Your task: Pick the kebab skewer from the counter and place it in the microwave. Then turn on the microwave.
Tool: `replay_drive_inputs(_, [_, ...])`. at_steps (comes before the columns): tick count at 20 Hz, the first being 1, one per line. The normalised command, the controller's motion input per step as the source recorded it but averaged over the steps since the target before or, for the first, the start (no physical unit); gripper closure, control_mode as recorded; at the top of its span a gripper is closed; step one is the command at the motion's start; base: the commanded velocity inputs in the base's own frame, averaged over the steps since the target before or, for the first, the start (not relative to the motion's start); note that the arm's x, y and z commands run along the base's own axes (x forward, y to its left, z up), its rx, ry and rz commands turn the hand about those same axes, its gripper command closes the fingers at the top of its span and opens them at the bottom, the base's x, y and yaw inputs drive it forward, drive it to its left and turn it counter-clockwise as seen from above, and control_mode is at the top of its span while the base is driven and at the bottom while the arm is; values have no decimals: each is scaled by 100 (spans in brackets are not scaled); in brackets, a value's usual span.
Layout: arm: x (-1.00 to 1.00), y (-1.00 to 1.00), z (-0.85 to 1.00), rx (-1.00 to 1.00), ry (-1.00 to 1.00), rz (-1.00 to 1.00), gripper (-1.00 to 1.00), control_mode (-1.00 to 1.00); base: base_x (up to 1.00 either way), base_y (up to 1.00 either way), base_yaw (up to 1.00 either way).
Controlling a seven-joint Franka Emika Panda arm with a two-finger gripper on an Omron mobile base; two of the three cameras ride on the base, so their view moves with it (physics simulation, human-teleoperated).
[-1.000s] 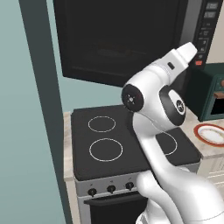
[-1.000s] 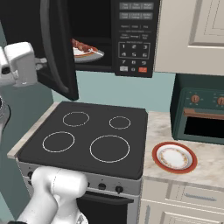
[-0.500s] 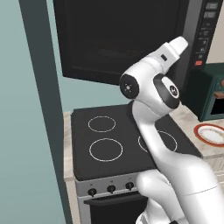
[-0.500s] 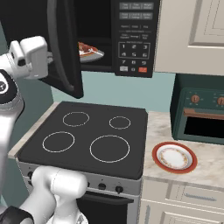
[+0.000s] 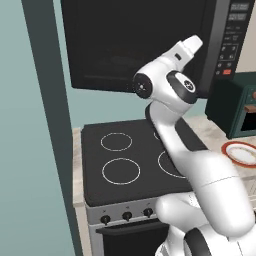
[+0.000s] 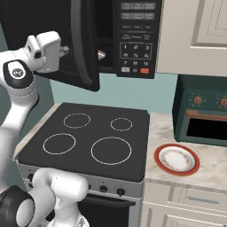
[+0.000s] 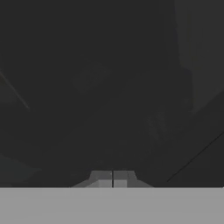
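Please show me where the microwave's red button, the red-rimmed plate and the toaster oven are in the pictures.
red button (image 6: 144,70), right base view, on the button's face, low on the microwave keypad.
red-rimmed plate (image 6: 177,159), right base view, on the plate's pale centre.
toaster oven (image 6: 205,110), right base view, on its green front, above the opening.

Closed tool (image 7: 113,179) faces dark microwave (image 7: 109,87) glass.

Both base views are evenly and flatly lit, sharp, with soft shadows and no glare; the hand view is very dim and murky.
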Motion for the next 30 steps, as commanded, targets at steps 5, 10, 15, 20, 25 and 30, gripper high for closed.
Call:
replay_drive_inputs(5, [64,0,6,0,0,1,100,-100,0,0,0])
replay_drive_inputs(10, [55,0,9,0,0,2,100,-100,0,0,0])
replay_drive_inputs(15, [40,0,26,6,0,5,100,-100,0,0,0])
replay_drive_inputs(20, [36,0,26,9,0,5,100,-100,0,0,0])
replay_drive_inputs(25, [22,0,18,11,0,8,100,-100,0,0,0])
replay_drive_inputs(30, [29,-5,2,11,0,9,100,-100,0,0,0])
